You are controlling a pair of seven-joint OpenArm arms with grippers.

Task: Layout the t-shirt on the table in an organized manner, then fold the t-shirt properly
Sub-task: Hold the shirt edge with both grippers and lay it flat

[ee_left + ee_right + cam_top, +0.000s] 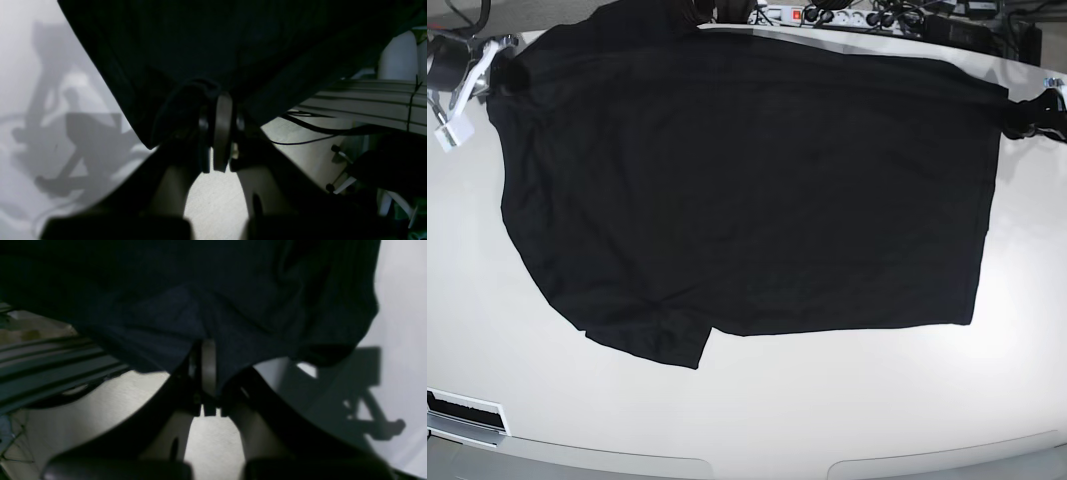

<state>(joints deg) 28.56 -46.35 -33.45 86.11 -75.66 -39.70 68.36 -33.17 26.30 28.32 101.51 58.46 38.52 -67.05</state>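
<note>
The black t-shirt (747, 190) is spread wide over the white table (827, 410), with one sleeve (652, 340) sticking out at the near left. My left gripper (1025, 118) is shut on the shirt's far right corner. In the left wrist view that gripper (218, 110) pinches a bunched fold, and the t-shirt (233, 43) fills the top of the frame. At the far left corner, my right gripper (509, 75) is also shut on the cloth. The right wrist view shows this gripper (207, 353) clamped on the t-shirt (186, 290) hem.
A power strip (827, 14) with cables lies behind the table's far edge. A white tag (449, 134) hangs off the right arm. Grey slatted bars (367, 100) and loose cables (310, 128) sit past the table (30, 100) edge, above pale floor. A slot (463, 410) marks the near left corner.
</note>
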